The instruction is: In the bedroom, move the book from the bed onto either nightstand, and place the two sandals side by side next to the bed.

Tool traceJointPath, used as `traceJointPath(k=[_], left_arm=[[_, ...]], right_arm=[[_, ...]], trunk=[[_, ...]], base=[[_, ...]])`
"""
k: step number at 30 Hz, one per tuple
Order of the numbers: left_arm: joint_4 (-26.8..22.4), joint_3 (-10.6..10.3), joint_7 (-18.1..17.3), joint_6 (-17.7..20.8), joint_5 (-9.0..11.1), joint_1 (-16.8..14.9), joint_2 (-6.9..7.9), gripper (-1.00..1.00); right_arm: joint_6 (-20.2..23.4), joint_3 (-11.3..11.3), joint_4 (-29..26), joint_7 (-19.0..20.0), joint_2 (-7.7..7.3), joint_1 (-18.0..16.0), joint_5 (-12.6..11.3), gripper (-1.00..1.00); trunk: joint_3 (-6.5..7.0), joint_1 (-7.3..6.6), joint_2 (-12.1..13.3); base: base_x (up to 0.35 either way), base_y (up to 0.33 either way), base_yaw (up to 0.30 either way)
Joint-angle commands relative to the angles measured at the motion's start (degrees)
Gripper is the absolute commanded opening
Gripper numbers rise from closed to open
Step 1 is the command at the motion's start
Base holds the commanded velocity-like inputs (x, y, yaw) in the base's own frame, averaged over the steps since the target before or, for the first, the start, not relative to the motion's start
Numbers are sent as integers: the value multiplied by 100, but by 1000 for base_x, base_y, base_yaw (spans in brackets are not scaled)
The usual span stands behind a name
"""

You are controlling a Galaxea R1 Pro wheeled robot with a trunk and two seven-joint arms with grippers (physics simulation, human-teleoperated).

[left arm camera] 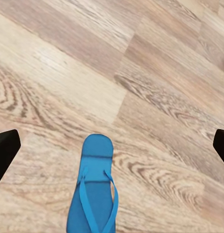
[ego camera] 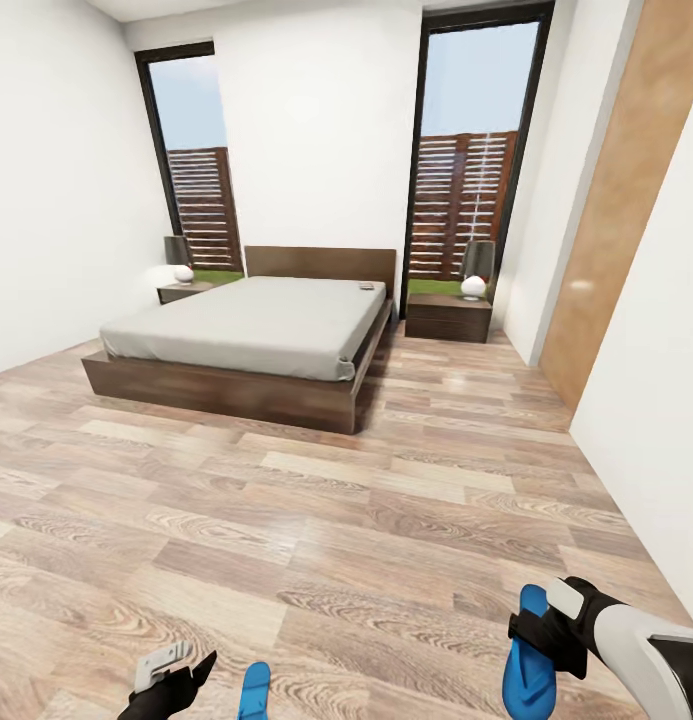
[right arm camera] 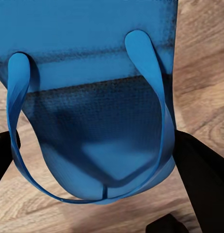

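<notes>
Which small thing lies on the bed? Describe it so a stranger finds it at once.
Start at the bed between the two tall windows. Near its headboard, at the mattress corner closest to the right-hand nightstand, lies a small flat object. Nothing else rests on the plain grey mattress.

Two bright blue sandals with blue straps. The floor is pale brown wood-grain planks. The bed has a light-grey mattress on a dark brown frame. Walls are white; both tools are black.

We see a light wood-plank floor carrying 1 bright blue flip-flop sandal at bottom centre and a low grey-mattressed bed at centre left.
</notes>
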Motion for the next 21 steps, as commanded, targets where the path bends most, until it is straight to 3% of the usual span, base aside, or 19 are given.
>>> traceJointPath(k=[1,14,21], left_arm=[[7,12,-36,-1,29,-4,-1,100],[7,12,-41,-1,29,-3,-1,100],[-48,124,-154,225,-52,224,1,100]], right_arm=[[1,-13,6,-36,-1,-6,-41,-100],[-3,-14,18,-29,1,-6,-27,-100],[92,4,42,-34,142,155,-91,-100]], trunk=[[-5,-1,-2],[-5,-1,-2],[-5,-1,-2]], base=[[0,1,-3],[0,0,0],[0,0,0]])
